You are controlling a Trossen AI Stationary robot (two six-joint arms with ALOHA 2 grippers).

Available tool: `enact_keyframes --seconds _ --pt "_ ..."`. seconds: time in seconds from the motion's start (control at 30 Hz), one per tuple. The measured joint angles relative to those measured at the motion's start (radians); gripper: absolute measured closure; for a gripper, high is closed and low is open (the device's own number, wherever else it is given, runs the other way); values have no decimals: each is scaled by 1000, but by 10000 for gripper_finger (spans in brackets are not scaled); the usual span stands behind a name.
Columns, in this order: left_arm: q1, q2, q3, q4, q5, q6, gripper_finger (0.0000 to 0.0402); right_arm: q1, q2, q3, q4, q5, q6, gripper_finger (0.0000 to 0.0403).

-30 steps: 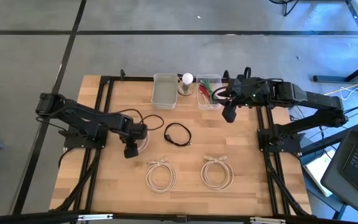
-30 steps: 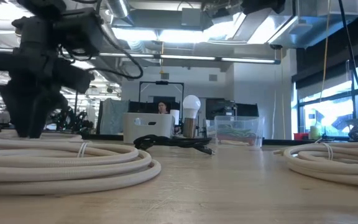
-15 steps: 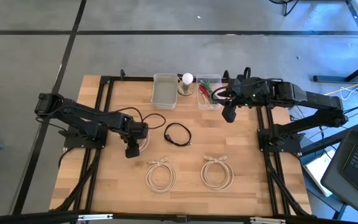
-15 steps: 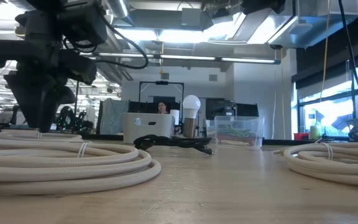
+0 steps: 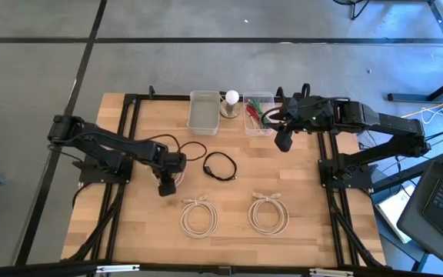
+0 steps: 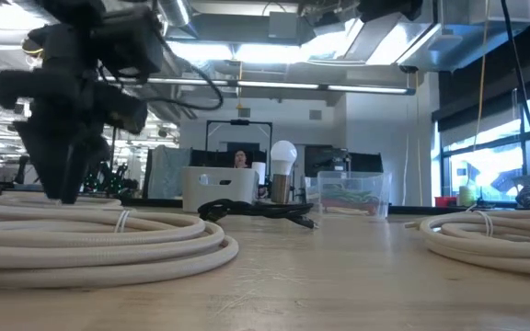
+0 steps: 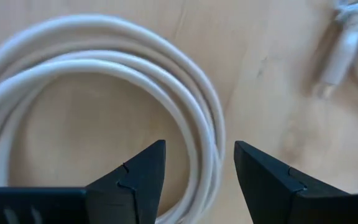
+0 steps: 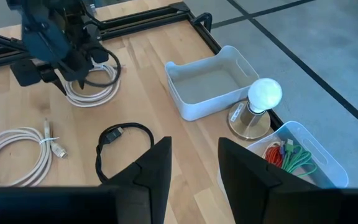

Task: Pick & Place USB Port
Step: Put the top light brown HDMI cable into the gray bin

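Observation:
A white coiled cable (image 5: 177, 174) lies flat on the wooden table, left of centre. My left gripper (image 5: 165, 186) points down over it and is open. In the left wrist view its fingers (image 7: 143, 179) stand on either side of the coil's strands (image 7: 199, 134); whether they touch I cannot tell. A black coiled cable (image 5: 220, 165) lies to its right. My right gripper (image 5: 284, 143) hangs open, high over the far right of the table, with nothing between its fingers (image 8: 151, 167).
Two more white coils (image 5: 198, 217) (image 5: 268, 214) lie near the front edge. At the far edge stand a white bin (image 5: 204, 112), a light bulb on a base (image 5: 231, 100) and a clear bin (image 5: 258, 114) holding coloured cables. Black frame rails (image 5: 126, 131) run along both sides.

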Motion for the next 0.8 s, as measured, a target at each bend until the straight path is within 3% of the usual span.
enact_keyframes --seconds 0.23,0.4,0.5,0.63,0.8 --pt "-17 153 11 27 1 -4 217 36 0 0 -11 0 -1 270" --pt "-17 171 15 20 -1 -2 222 52 0 0 -37 2 14 270" --pt "-20 142 10 18 -9 24 261 53 0 0 -39 14 16 270" --pt "-21 97 8 24 10 33 369 52 0 0 -39 19 16 270" --pt "-37 45 11 -29 -8 37 390 52 0 0 -40 18 16 270"
